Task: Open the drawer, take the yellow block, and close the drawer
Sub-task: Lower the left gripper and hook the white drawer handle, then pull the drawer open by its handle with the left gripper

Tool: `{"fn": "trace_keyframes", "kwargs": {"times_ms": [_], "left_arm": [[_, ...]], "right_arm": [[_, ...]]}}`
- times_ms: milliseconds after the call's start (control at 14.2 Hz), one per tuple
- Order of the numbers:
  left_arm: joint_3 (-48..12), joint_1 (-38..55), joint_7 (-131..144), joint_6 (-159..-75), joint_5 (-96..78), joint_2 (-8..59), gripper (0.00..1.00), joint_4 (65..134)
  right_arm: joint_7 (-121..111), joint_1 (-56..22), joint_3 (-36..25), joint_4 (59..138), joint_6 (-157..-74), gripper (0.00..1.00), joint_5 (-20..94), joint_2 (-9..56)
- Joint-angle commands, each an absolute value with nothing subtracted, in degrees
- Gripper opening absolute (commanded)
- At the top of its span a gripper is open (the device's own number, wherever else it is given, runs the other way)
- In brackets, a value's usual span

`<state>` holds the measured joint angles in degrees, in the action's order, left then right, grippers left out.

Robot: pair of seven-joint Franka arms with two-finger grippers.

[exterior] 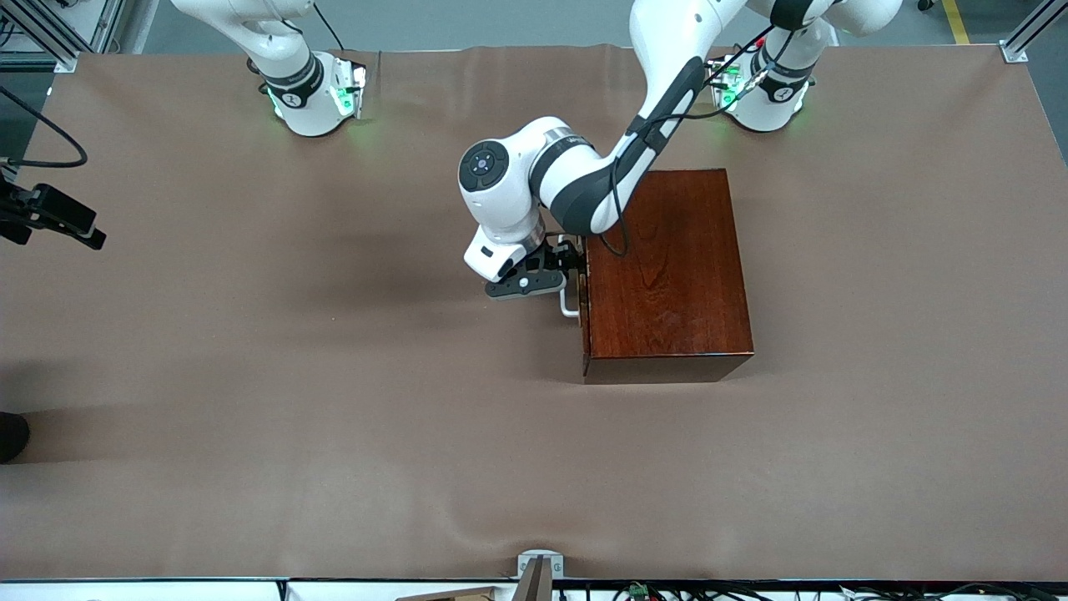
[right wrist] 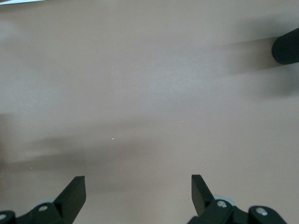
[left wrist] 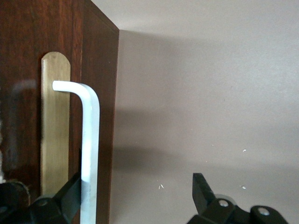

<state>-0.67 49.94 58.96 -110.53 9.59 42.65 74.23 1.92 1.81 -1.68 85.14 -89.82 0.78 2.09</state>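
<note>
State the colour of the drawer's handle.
White; the handle shows best in the left wrist view.

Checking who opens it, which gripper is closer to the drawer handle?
Left. The left gripper is open around the white handle of the drawer; the right gripper waits open over bare table.

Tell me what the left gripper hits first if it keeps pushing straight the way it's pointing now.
Probably the white handle: one finger is already beside it, and the left gripper is open. The drawer front lies just past it, though depth is unclear.
</note>
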Motion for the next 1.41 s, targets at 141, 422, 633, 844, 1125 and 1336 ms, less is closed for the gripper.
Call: {"fn": "trace_keyframes", "kwargs": {"times_ms": [141,422,633,844,1125,1336], "left_arm": [[-1.23,50.36,61.52,-113.90,10.28,45.97,1.00,70.14],[-1.93,50.54,61.52,-115.75,10.11,46.32,1.00,70.05],[-2.20,50.71,62.84,-115.75,10.11,46.93,1.00,70.14],[-2.64,50.71,63.02,-116.80,8.36,46.93,1.00,70.14],[-2.64,50.80,63.19,-119.09,6.77,46.93,1.00,70.05],[-2.72,50.98,63.28,-120.58,6.33,46.93,1.00,70.05]], "right_arm": [[2.29,2.99,-0.79,84.73,-89.47,1.00,0.18,1.76],[2.29,2.99,-0.70,84.73,-89.39,1.00,0.26,1.76],[2.29,2.99,-0.79,84.73,-89.47,1.00,0.18,1.76],[2.29,2.99,-0.79,84.73,-89.47,1.00,0.18,1.76],[2.29,2.99,-0.79,84.73,-89.47,1.00,0.26,1.76],[2.29,2.99,-0.79,84.73,-89.47,1.00,0.26,1.76]]}}
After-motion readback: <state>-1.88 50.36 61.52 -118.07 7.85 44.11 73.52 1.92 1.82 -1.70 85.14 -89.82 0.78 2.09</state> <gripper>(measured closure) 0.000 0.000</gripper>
